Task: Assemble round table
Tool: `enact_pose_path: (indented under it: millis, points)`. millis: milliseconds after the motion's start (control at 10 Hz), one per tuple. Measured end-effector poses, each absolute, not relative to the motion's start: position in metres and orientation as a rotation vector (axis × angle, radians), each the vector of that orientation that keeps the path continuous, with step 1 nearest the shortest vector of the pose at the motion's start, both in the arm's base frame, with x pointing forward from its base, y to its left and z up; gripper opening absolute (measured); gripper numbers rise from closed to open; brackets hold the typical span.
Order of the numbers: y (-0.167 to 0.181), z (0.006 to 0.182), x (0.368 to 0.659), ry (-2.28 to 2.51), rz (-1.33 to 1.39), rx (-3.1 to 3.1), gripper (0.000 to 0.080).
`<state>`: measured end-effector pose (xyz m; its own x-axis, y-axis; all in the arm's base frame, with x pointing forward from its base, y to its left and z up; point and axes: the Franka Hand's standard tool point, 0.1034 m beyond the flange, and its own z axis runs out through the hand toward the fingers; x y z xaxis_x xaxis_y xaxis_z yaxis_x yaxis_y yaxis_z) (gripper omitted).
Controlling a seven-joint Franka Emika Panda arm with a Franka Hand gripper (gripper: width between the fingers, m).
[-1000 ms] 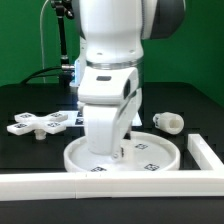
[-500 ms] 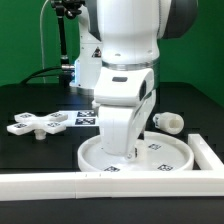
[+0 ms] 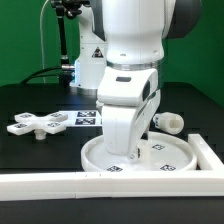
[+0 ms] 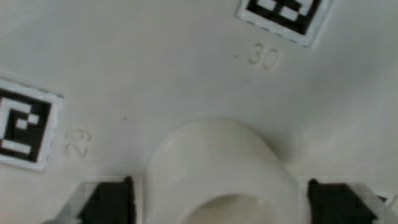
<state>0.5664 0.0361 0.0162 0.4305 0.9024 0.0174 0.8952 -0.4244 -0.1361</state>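
The large rimmed round disc (image 3: 172, 160) lies flat on the black table, against the white border rail. My gripper (image 3: 127, 152) reaches down into the middle of the disc. In the wrist view the gripper (image 4: 224, 205) is closed on the disc's raised white hub, with its dark fingers (image 4: 111, 202) on either side. The tagged disc surface (image 4: 160, 70) fills that view. The short cylindrical post (image 3: 169, 122) lies on its side behind the disc. The small cross-shaped piece (image 3: 38, 124) lies at the exterior view's left.
The long white border rail (image 3: 60, 183) runs along the front, and its side arm (image 3: 211, 151) runs along the exterior view's right. The marker board (image 3: 85, 119) lies flat behind my arm. A dark stand with a lit device (image 3: 68, 60) is at the back.
The disc and my arm have shifted together towards the exterior view's right, closer to the rail's corner. Almost all of that shift came in the first half second.
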Motion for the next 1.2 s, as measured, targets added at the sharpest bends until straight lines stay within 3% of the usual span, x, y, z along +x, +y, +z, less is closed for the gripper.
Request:
enact_pose_path:
  millis: [100,200,400,700,1200]
  points:
    - [0.036,0.016,0.566,-1.61,0.088,-2.55,0.0602]
    - [0.036,0.016,0.566,-1.61,0.089,-2.55,0.0638]
    - [0.04,0.027,0.55,-1.469,0.093,-2.646,0.0648]
    - [0.074,0.045,0.506,-1.194,0.124,-2.808,0.0649]
    - [0.082,0.049,0.506,-1.194,0.119,-2.812,0.0649]
